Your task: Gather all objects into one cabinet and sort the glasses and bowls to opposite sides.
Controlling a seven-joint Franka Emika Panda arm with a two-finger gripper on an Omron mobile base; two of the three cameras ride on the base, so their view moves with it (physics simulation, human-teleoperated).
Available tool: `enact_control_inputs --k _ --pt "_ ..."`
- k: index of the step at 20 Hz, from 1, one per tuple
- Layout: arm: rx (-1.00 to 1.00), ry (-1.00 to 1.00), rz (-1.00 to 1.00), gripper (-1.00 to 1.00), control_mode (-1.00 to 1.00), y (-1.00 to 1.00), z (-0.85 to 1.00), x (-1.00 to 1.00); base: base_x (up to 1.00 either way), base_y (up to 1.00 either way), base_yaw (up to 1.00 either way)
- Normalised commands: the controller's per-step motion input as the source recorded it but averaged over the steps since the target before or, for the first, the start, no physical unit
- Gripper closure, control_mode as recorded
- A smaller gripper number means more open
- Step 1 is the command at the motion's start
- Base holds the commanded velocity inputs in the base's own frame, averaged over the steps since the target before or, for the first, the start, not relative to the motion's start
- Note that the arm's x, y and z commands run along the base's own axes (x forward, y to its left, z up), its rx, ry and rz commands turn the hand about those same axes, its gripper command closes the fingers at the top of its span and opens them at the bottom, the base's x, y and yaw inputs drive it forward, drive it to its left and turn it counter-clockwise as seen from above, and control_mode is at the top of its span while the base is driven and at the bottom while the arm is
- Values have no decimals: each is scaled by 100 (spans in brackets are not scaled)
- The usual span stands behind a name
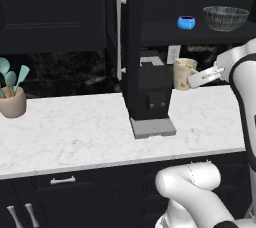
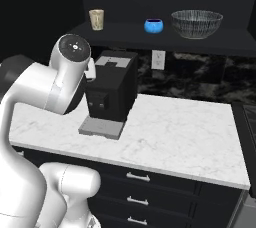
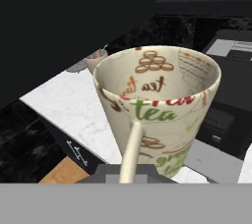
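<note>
My gripper (image 1: 192, 81) is shut on the handle of a cream mug (image 1: 183, 73), holding it upright in the air to the right of the coffee machine (image 1: 152, 97), below the cabinet shelf (image 1: 200, 35). In the hand view this mug (image 3: 157, 102) has tea lettering, and its handle (image 3: 130, 152) runs down into my gripper (image 3: 129, 175). A second cream mug (image 2: 96, 19) stands at the shelf's left end. To its right sit the blue vessel (image 2: 154, 25) and the wide see-through bowl (image 2: 196, 23). The cabinet door (image 1: 132, 22) stands open, edge-on, with its silver bar handle (image 1: 118, 32).
The black coffee machine (image 2: 110, 92) stands on the white marble counter (image 1: 75, 132) right below the open door. A tan pot of teal utensils (image 1: 12, 99) sits at the counter's far left. Black drawers (image 2: 145, 179) run under the counter.
</note>
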Motion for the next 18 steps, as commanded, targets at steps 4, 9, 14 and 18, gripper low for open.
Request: enact_control_inputs --k 4,9,14,18 --pt "0 0 0 100 100 0 0 0 7 6 0" --pt "0 -3 0 100 -100 4 2 0 8 14 0" --pt "0 -20 5 100 -100 14 49 10 0 0 0" --pt "0 -16 10 100 -100 0 57 28 0 0 0"
